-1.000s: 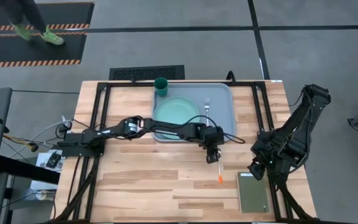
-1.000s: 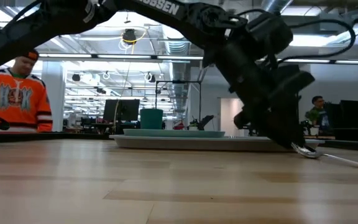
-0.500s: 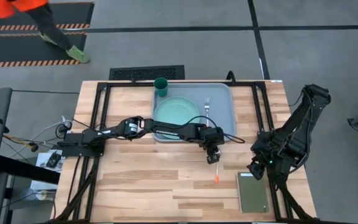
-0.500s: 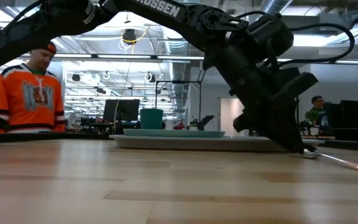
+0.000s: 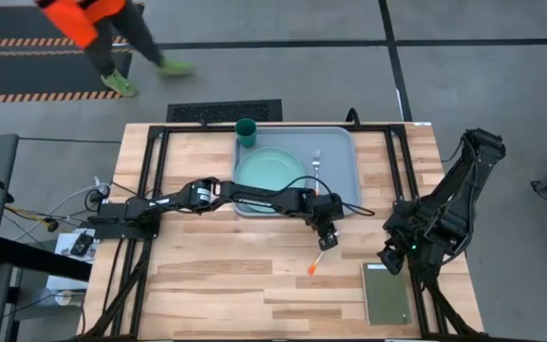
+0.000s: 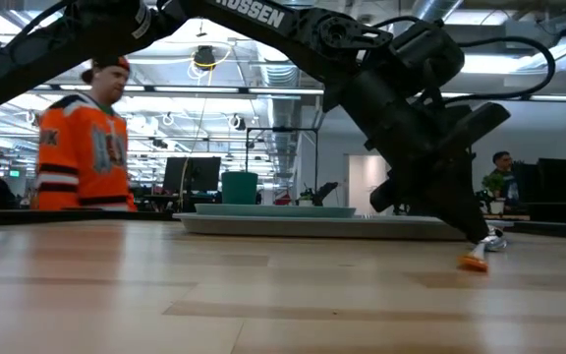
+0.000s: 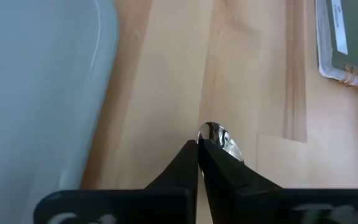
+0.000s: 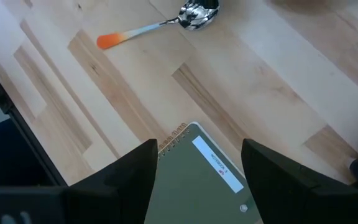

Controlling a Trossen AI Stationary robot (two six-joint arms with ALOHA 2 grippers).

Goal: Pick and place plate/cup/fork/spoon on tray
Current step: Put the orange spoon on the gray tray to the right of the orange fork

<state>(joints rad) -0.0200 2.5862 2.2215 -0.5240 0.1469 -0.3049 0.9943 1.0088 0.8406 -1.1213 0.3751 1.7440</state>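
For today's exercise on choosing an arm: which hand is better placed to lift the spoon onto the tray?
Left. The left hand is already at the spoon, beside the tray. The right hand waits over the notebook.

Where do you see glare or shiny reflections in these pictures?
Right wrist view: the spoon mirrors bright light in its bowl. Left wrist view: its bowl glints too. Low view: the ceiling lights leave a soft sheen on the table.
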